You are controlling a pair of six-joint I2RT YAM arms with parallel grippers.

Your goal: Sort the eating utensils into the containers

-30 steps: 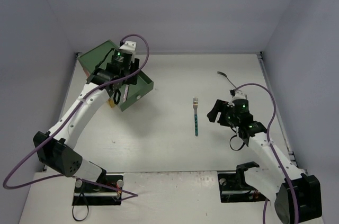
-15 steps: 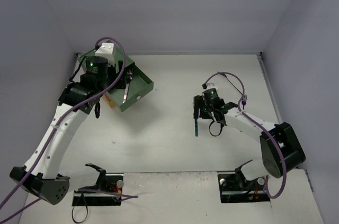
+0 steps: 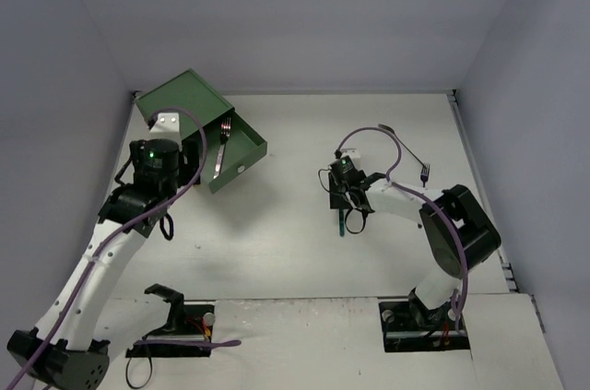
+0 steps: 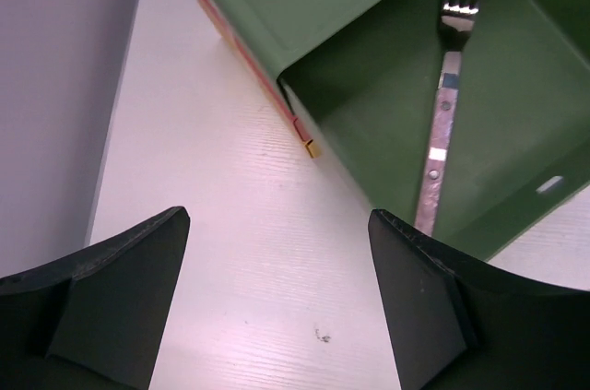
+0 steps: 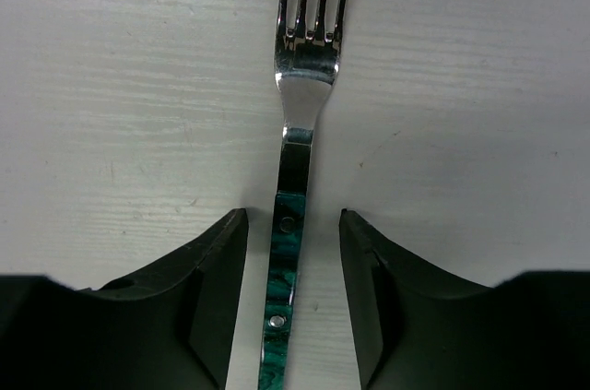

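A teal-handled fork [image 5: 286, 270] lies on the table, tines pointing away; it also shows in the top view [image 3: 342, 220]. My right gripper [image 5: 293, 224] is open and low over it, one finger on each side of the handle, not touching; the top view shows it [image 3: 341, 192] at the fork's head. The green-topped chest [image 3: 180, 97] stands at the back left with its green drawer [image 3: 241, 164] pulled out. A pink-handled fork [image 4: 441, 123] lies in that drawer [image 4: 516, 86]. My left gripper [image 4: 278, 215] is open and empty over the table beside the drawer.
A dark fork [image 3: 425, 171] lies right of the right arm, and another dark utensil [image 3: 387, 129] lies further back. The orange-red drawer's edge [image 4: 241, 44] and a yellow corner [image 4: 312, 147] show under the green drawer. The left wall is close to the chest.
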